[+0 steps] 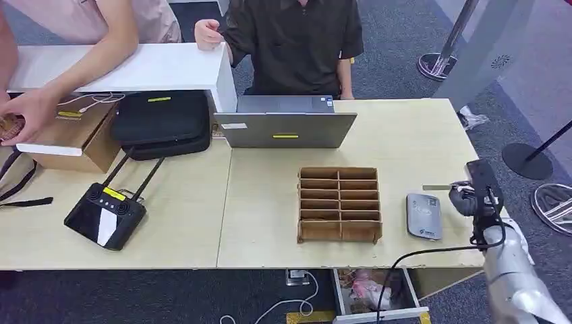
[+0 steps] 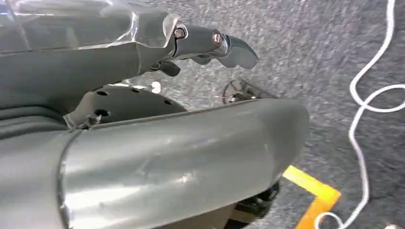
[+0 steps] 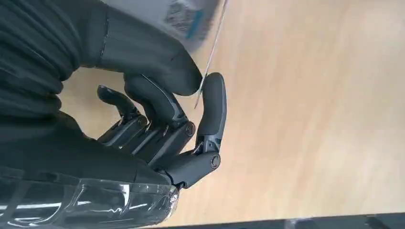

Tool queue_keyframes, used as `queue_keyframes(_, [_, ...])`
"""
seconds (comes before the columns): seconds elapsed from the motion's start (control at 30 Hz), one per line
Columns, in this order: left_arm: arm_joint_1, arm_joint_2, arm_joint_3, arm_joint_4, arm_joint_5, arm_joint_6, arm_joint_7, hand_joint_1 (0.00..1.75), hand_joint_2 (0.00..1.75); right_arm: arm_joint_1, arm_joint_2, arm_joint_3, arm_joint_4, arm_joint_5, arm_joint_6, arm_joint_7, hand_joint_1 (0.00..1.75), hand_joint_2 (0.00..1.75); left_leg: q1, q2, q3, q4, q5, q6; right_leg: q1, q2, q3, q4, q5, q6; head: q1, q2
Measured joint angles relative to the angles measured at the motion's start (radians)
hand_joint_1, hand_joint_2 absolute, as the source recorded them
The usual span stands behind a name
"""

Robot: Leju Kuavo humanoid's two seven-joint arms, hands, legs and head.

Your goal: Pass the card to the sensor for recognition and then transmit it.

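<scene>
- The right hand (image 3: 157, 119) pinches the card (image 3: 212, 57) between its thick thumb and one dark finger; the other fingers (image 3: 119, 102) curl in beneath, touching nothing.
- The grip sits on one end of the card, so most of it sticks out past the fingertips.
- In the head view the right hand (image 1: 472, 196) hovers over the right end of the tabletop (image 1: 270, 229), with the card (image 1: 437, 187) reaching out flat toward the sensor (image 1: 424, 216).
- The card looks thin, stiff and light, probably plastic. Its weight should be no problem, but its smooth faces could slip or twist in so small a pinch.
- The safest hold is likely the one it has now: flat faces clamped near one short edge, leaving the free end to pass over the sensor.
- Seen edge-on from the wrist, the card is a pale sliver. The sensor behind it is blurred, light grey with a darker patch and a hint of blue-green print that cannot be read.
- The sensor is a small grey slab with rounded corners, lying flat just beside the cardboard divider tray (image 1: 339, 204).
- The left hand (image 2: 210, 45) hangs by the robot's side over the carpet, fingers loose and holding nothing.
- Beyond the tray stand a laptop (image 1: 287, 125) and a seated person (image 1: 290, 40).
</scene>
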Motion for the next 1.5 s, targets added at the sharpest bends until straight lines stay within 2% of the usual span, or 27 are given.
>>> queue_keyframes(0.13, [-0.001,-0.003,0.000,0.000,0.010,0.005,-0.017,0.00,0.00,0.096,0.000,-0.043,-0.059,-0.005,-0.008,-0.002,1.75,1.75,0.000,0.000,0.000,0.000,0.000,0.000,0.000,0.000,0.000,0.000,-0.001,-0.001,0.000,0.000])
queue_keyframes(0.3, [-0.001,-0.003,0.000,0.000,0.019,0.000,-0.025,0.00,0.00,0.157,0.003,-0.090,-0.105,-0.016,-0.003,0.000,1.75,1.75,0.000,0.001,0.001,0.000,0.000,0.000,0.000,0.001,0.000,0.000,-0.001,-0.001,0.000,0.000])
queue_keyframes(0.6, [-0.004,-0.005,0.000,0.000,0.030,-0.001,-0.048,0.00,0.00,0.230,0.031,-0.147,-0.175,-0.049,0.026,-0.025,1.75,1.75,0.000,0.002,0.004,0.000,0.000,0.000,0.000,0.001,0.004,-0.001,-0.001,-0.001,0.000,0.000])
queue_keyframes(0.93, [-0.005,-0.005,-0.016,0.000,0.035,-0.004,-0.065,0.00,0.00,0.275,0.056,-0.182,-0.231,-0.069,0.026,-0.025,1.75,1.75,0.000,0.002,0.007,0.000,0.000,0.000,0.000,0.001,0.006,-0.001,-0.001,0.000,0.000,0.000])
queue_keyframes(1.0, [-0.005,-0.005,-0.018,0.000,0.035,-0.004,-0.065,0.00,0.00,0.281,0.058,-0.188,-0.238,-0.069,0.015,-0.024,1.75,1.75,0.000,0.002,0.007,0.000,0.000,0.000,0.000,0.001,0.007,-0.001,-0.001,0.000,0.000,0.000])
queue_keyframes(1.1, [-0.005,-0.005,-0.021,0.000,0.035,-0.001,-0.065,0.00,0.00,0.290,0.068,-0.190,-0.254,-0.054,-0.052,-0.046,1.75,1.75,0.000,0.002,0.007,0.000,0.000,0.000,0.000,0.001,0.007,-0.001,-0.001,0.000,0.000,0.000])
queue_keyframes(1.27, [-0.005,-0.005,-0.023,0.000,0.038,0.002,-0.065,0.00,0.00,0.328,0.101,-0.190,-0.311,-0.045,-0.117,-0.079,1.75,1.75,0.000,0.002,0.006,0.000,0.000,0.000,0.000,0.001,0.006,-0.001,-0.001,-0.001,0.000,0.000])
queue_keyframes(1.5, [-0.005,-0.005,-0.024,0.000,0.041,0.002,-0.065,0.00,0.00,0.362,0.142,-0.171,-0.380,-0.029,-0.129,-0.063,1.75,1.75,0.000,0.003,0.006,-0.001,0.000,0.000,0.000,0.002,0.005,0.000,-0.001,-0.001,0.000,0.000])
